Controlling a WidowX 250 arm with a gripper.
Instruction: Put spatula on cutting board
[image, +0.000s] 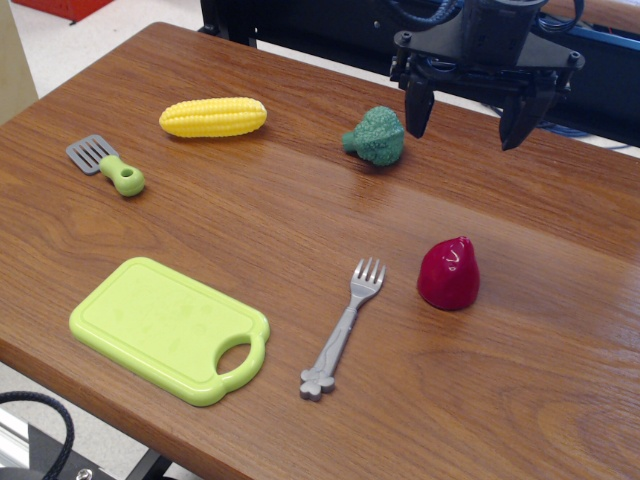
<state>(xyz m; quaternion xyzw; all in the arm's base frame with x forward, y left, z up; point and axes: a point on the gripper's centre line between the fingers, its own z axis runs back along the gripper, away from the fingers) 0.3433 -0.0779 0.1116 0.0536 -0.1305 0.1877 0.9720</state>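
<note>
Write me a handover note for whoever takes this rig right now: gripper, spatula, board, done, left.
Gripper: open, empty, raised over the far right of the table, just right of the broccoli.
Spatula: flat on the table at far left, below-left of the corn, untouched.
Cutting board: near left edge, nothing on it, handle hole toward the fork.
Done: nothing yet.
Left: cross to the spatula, grasp it, carry it to the board, release. Do not mistake the grey fork for it. The red pear-like toy sits well off that path.
</note>
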